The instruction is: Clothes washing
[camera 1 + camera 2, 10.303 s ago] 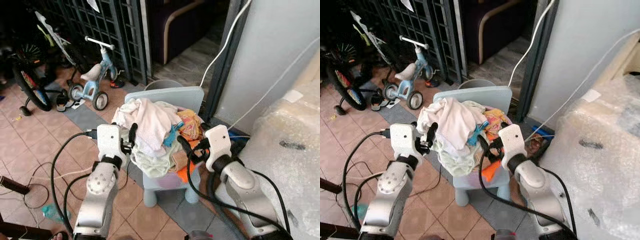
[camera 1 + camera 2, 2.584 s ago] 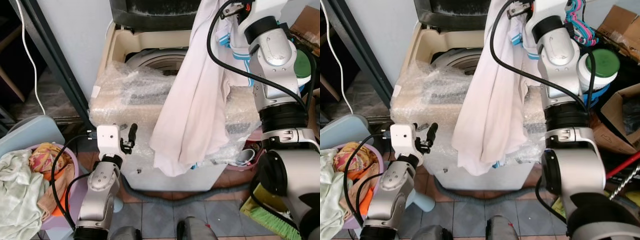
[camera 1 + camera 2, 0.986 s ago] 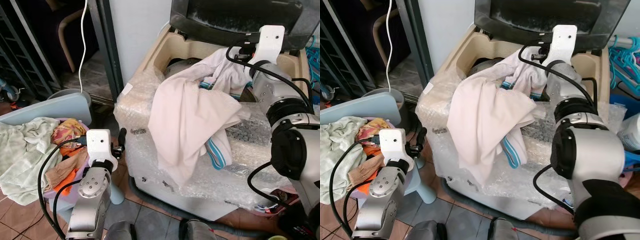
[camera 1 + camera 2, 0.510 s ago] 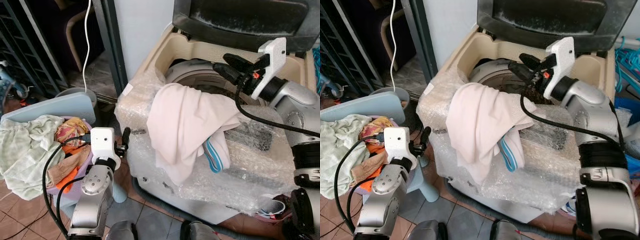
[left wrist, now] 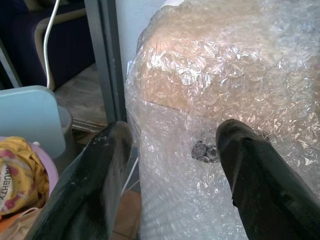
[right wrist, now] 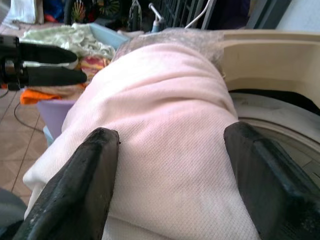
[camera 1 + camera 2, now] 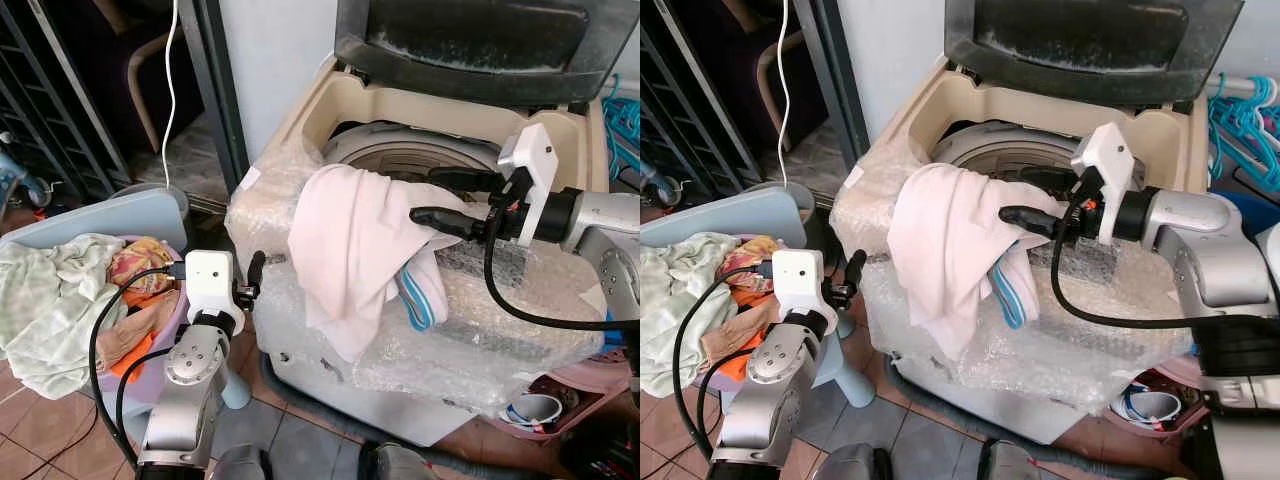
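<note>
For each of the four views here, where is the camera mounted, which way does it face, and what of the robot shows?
Left eye view: on the head, looking down at the washing machine; both silver arms show.
Right eye view: the head's other eye, same scene; pink garment draped over the machine's rim, right gripper open beside it.
Left wrist view: along the open left gripper toward the machine's bubble wrap.
Right wrist view: along the right gripper's fingers at the pink garment.
Shared: the right wrist and eye views both show the garment and the laundry basket.
</note>
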### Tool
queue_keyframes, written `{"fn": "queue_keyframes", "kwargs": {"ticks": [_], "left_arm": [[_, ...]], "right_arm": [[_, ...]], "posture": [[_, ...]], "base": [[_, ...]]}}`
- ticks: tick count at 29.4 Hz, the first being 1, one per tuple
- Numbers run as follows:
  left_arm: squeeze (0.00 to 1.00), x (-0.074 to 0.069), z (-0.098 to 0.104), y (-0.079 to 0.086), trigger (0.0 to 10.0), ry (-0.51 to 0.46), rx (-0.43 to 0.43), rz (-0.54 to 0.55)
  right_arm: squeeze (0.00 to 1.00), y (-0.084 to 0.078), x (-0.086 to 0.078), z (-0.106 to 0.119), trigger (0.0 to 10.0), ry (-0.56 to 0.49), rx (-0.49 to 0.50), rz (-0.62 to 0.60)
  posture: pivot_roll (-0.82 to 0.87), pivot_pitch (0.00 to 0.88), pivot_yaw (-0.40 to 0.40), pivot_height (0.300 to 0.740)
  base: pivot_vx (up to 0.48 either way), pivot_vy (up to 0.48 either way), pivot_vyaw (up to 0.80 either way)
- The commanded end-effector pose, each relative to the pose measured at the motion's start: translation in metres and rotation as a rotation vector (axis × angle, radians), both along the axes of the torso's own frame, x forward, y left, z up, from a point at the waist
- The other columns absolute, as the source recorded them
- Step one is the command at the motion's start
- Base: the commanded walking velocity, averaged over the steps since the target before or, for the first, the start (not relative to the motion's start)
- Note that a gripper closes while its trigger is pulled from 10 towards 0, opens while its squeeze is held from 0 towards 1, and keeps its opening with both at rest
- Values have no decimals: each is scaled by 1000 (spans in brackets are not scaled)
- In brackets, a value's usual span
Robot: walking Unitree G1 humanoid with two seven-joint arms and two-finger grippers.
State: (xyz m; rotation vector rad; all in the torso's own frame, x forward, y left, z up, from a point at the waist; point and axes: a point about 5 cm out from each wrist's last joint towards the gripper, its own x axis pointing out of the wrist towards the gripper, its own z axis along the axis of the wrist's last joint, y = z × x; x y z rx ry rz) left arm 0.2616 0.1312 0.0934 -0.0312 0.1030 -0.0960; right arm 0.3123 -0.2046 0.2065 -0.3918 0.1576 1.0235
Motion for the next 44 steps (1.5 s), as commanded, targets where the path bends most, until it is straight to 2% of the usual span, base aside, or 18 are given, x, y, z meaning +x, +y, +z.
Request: {"fn": "queue_keyframes", "kwargs": {"ticks": [1,5,6,11,15,19,21,23,25,27,29,31,32,33,36,42,43,44], "left_arm": [[0,0,-1,1,10000,5,6,1],[0,0,-1,1,10000,5,7,0],[0,0,-1,1,10000,6,8,-1],[0,0,-1,1,10000,6,9,-1],[0,0,-2,0,10000,8,8,-3],[0,1,-2,0,10000,8,8,-3],[0,1,-2,0,10000,7,9,-2],[0,1,-2,1,10000,8,11,2],[0,1,-2,2,10000,9,12,4],[0,1,-2,1,10000,8,12,4],[0,1,-2,1,10000,8,12,4],[0,2,-2,0,10000,6,11,4],[0,2,-2,0,10000,6,10,4],[0,2,-2,0,10000,7,10,3],[0,3,-2,0,10000,6,10,1],[0,4,-1,0,10000,2,10,-2],[0,4,-1,0,10000,2,9,-3],[0,4,-1,0,10000,1,9,-3]], "right_arm": [[1000,6,-1,-14,10000,-12,-83,7],[1000,9,0,-19,10000,-32,-113,-4],[0,10,1,-22,0,-49,-131,-16],[0,8,17,-22,0,-120,-107,-196],[0,-14,48,-8,0,-172,22,-594],[0,-26,56,-1,0,-200,60,-731],[0,-35,60,9,0,-230,130,-812],[0,-55,63,44,0,-343,309,-969],[0,-64,61,67,0,-428,416,-1009],[0,-53,57,84,10000,-433,528,-851],[0,-47,55,88,10000,-422,561,-777],[0,-30,47,89,10000,-355,527,-536],[161,-22,39,87,10000,-325,476,-406],[1000,-16,28,78,10000,-261,391,-268],[1000,-13,12,61,10000,-152,287,-124],[1000,-18,-3,26,10000,27,176,-37],[851,-17,-6,19,10000,66,161,-13],[259,-14,-12,13,10000,112,144,29]], "posture": [[-11,51,41,740],[-11,51,42,740],[-11,51,41,740],[-12,52,40,740],[-14,52,39,740],[-12,52,39,740],[-10,52,39,740],[-12,51,38,740],[-15,51,37,740],[-14,51,37,740],[-14,51,36,740],[-16,51,37,740],[-20,51,38,740],[-22,51,40,740],[-24,51,39,740],[-23,50,42,740],[-22,51,43,740],[-19,50,45,740]], "base": [[0,0,0],[0,0,0],[0,0,0],[0,0,0],[0,0,0],[0,0,0],[0,0,0],[0,0,0],[0,0,0],[0,0,0],[0,0,0],[0,0,0],[0,0,0],[0,0,0],[0,0,0],[0,0,0],[0,0,0],[0,0,0]]}}
